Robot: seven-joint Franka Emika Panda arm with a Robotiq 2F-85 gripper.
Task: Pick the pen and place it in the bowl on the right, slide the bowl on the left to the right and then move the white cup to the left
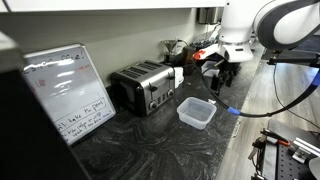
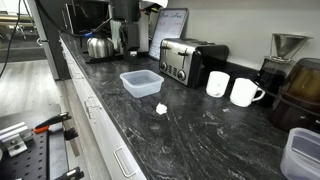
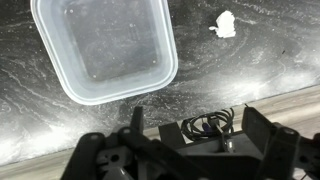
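White cup (image 2: 217,83) on the table (image 2: 200,140), at 3 o'clock from the chrome toaster (image 2: 190,60); translucent plastic tub (image 3: 103,48) at 11 o'clock from the hand (image 3: 195,125), whose jaws stand wide, holding nothing.

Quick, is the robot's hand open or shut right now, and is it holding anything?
Gripper: open, holding nothing.

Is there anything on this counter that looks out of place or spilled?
A small crumpled white scrap lies loose on the dark counter, near the empty plastic tub but not touching it. It looks like litter; I cannot tell what it is. Nothing appears spilled or tipped over.
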